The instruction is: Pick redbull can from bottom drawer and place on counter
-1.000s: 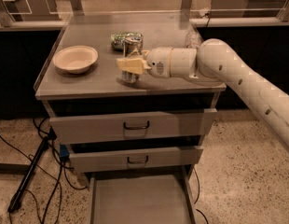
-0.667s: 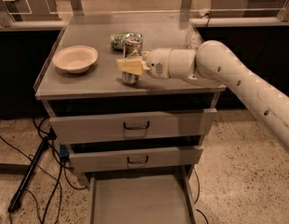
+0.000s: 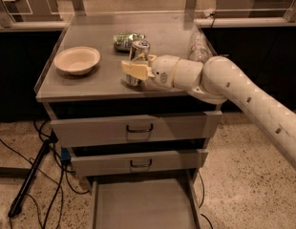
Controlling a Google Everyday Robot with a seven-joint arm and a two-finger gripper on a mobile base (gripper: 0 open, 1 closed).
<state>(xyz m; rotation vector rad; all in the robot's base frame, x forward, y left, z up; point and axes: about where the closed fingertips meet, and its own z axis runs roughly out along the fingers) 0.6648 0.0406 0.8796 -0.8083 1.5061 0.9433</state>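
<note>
Pale gripper (image 3: pixel 132 71) clamped on slim silver redbull can (image 3: pixel 140 50), upright on flat grey counter (image 3: pixel 90 87).
Close to the counter's front edge; fingers hide its middle; open grey bottom drawer (image 3: pixel 143 204) under the counter is cut off.

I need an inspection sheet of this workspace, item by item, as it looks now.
Surface: counter, flat grey, carries four things.
Job's things: redbull can upright, on or just above the counter; bottom drawer pulled open.
Clutter: cream bowl; green can on its side; clear plastic bottle.
Grippers: end effector shut on the can, near the counter's front edge.
Cables: dark cables on the floor, left of the cabinet.
Surroundings: speckled floor; upper drawers shut.
</note>
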